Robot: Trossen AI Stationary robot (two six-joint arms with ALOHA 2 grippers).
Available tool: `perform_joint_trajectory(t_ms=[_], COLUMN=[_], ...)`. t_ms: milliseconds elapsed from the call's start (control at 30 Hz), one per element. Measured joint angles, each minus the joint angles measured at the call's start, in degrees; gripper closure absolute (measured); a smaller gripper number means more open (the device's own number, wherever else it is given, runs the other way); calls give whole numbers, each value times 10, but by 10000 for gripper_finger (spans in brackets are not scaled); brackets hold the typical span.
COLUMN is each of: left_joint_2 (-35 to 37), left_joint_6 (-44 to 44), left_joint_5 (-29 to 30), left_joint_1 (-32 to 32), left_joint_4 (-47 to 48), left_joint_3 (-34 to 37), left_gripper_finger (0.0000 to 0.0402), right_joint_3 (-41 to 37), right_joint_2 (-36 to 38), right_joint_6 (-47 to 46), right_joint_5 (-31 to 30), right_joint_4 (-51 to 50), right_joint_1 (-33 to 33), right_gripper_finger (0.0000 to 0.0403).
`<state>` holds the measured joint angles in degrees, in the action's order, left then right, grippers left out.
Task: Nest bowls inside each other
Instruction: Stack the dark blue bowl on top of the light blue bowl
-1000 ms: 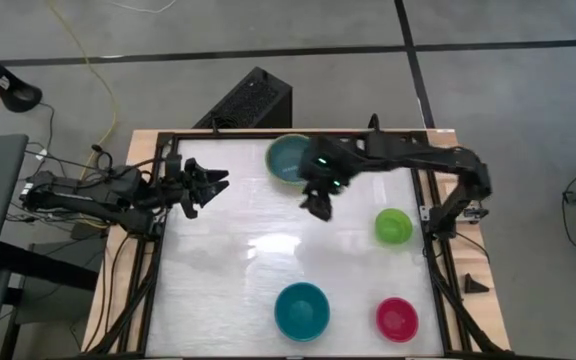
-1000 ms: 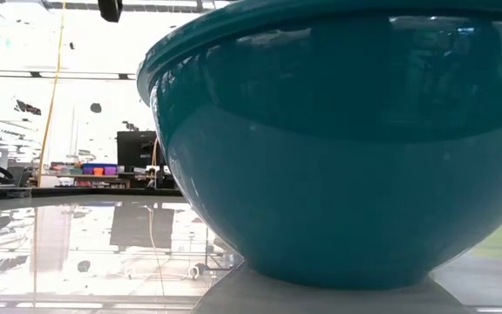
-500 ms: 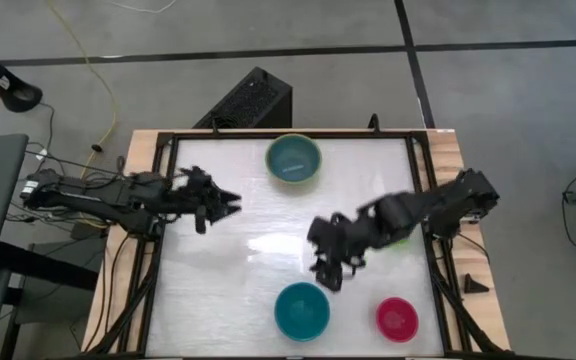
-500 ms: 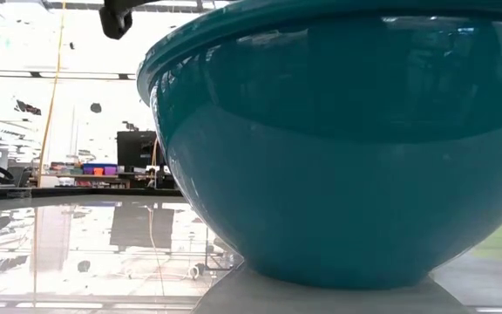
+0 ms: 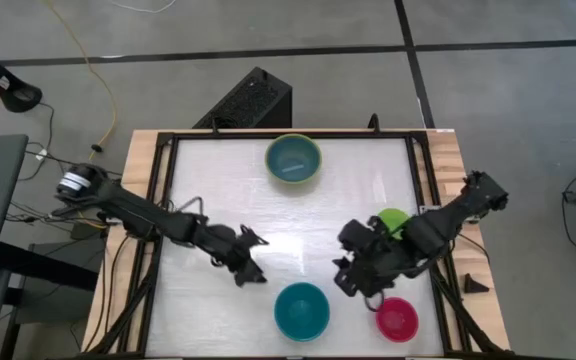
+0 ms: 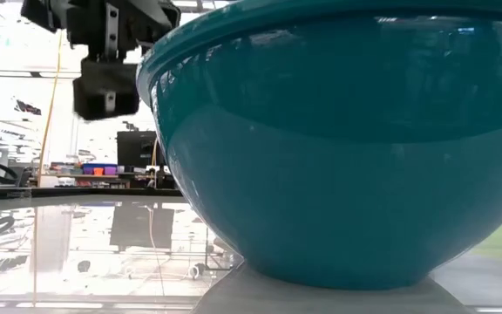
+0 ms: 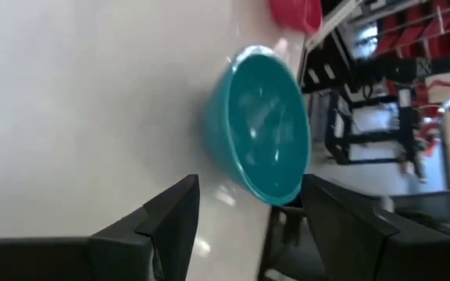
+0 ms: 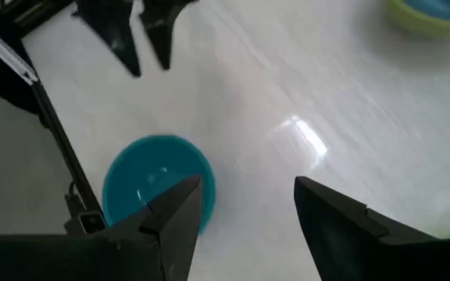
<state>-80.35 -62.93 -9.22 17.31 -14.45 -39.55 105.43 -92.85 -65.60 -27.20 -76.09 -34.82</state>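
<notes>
At the table's far edge, a light blue bowl [image 5: 293, 158] sits inside an olive-green bowl [image 5: 314, 172]. A teal bowl [image 5: 301, 311] stands on its base near the front edge, with a magenta-pink bowl [image 5: 397, 318] to its right. A small bright green bowl [image 5: 392, 217] is half hidden behind my right arm. My left gripper [image 5: 253, 263] is open and hangs just left of and beyond the teal bowl [image 7: 266, 125]. My right gripper [image 5: 349, 279] is open above the table between the teal bowl [image 8: 156, 191] and the pink one. Neither holds anything.
A black frame [image 5: 163, 200] runs round the white tabletop. Bare table lies in the middle between the far bowls and the near ones. In the low view the teal bowl [image 6: 347, 148] fills most of the picture, with my left gripper [image 6: 103, 52] at the upper left.
My left gripper has swung from the far left toward the near edge and the right, sinking and rolling, and ends beside the teal bowl. My right gripper has swept from the olive-green bowl toward the near edge, ending between the teal and pink bowls. No bowl has moved.
</notes>
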Motion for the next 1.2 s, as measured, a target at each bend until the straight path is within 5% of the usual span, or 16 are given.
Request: perform_joint_trajectory(t_ms=[333,833,967,1133,1200], left_joint_2=[-139,-279,-292,-294,-292], left_joint_6=[-80,-42,-23,11,11], left_joint_5=[-11,-36,-58,-99,-112], left_joint_1=[29,13,10,-17,-33], left_joint_4=[-74,-3,-11,-62,-99], left_joint_3=[-42,-171,-175,-174,-174], left_gripper_finger=[187,194,247,381,390], right_joint_3=[0,-115,-158,-221,-247], right_joint_2=[17,17,17,17,17], right_joint_6=[-203,-458,-474,-486,-496], right_joint_5=[-60,-58,-58,-30,-26], right_joint_4=[-139,-87,-44,42,73], right_joint_1=[-117,-259,-277,-291,-296], right_gripper_finger=[163,163,163,163,163])
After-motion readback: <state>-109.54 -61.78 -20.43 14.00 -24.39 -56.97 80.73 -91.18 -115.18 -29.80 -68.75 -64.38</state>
